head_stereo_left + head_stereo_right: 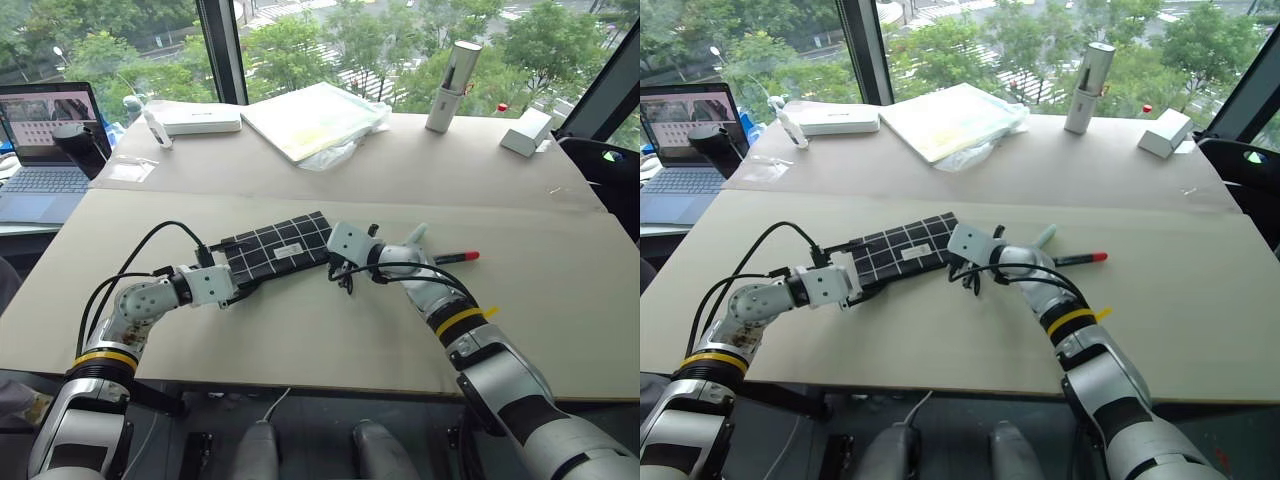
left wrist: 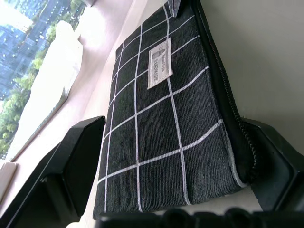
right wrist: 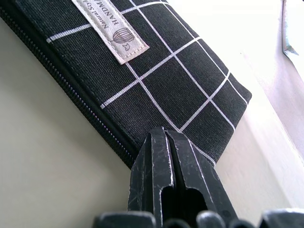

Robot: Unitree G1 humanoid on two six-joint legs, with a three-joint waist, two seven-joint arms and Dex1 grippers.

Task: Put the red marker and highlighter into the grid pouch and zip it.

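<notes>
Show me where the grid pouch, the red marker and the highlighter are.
grid pouch (image 1: 275, 250), left eye view, on its gridded top face.
red marker (image 1: 457, 258), left eye view, on its barrel near the red end.
highlighter (image 1: 1044, 236), right eye view, on its pale green body.

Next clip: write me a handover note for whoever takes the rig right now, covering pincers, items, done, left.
Left pincer: open, fingers either side of one end of the pouch.
Right pincer: shut, at the pouch's other end by the zipper.
Marker and highlighter: on the table beside the right arm.
Done: nothing packed.
Left: open the pouch, put both in, zip.
</notes>
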